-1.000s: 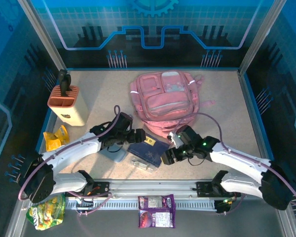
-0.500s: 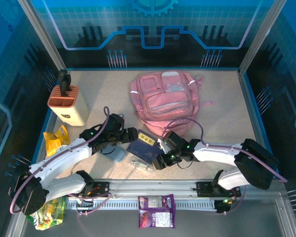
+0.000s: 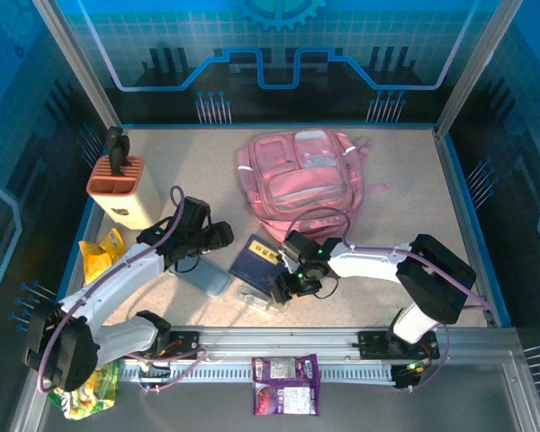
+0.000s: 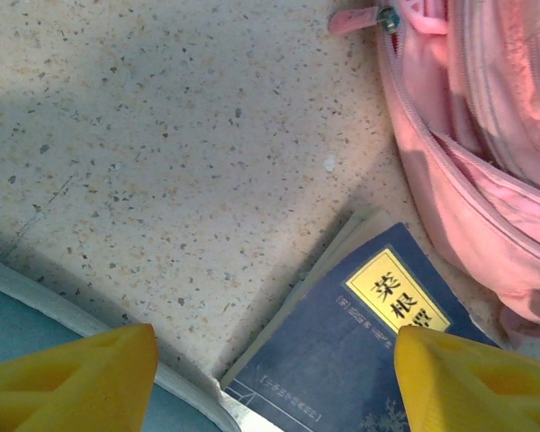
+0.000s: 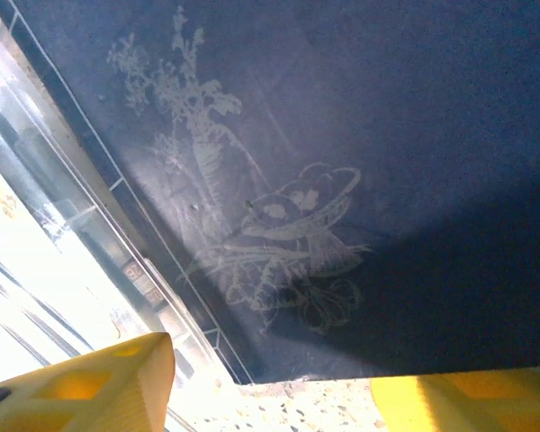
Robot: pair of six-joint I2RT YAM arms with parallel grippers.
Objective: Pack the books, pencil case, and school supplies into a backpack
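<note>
Since a second ago the left arm (image 3: 126,270) has drawn back to the left. The left jaws, which then reached over the navy book (image 3: 259,263), now stand just left of it, their yellow fingertips (image 4: 72,378) spread wide with nothing between them. The right arm (image 3: 369,259) has folded, its elbow now raised toward the right side. The right jaws have slid left to the book's near corner, where they hang open and low, one fingertip under the dark cover's edge, without gripping it. The book has hardly moved, though its yellow label is now uncovered. It lies flat just in front of the pink backpack (image 3: 297,184), and a paler layer peeks out under its edge. The backpack is soft fabric with zipped seams and pale panels, and it lies at the middle of the speckled beige surface (image 3: 180,162). The grey-blue pencil case (image 3: 207,277), soft and round-cornered, lies just beside the book's left side. A small clear, silvery item (image 3: 259,300) lies at the book's near edge, close to the right jaws. A beige, orange-topped block (image 3: 121,191) stands by the left rim. Bare surface lies between the block and the backpack, and to the right of the backpack as far as the blue rim.
</note>
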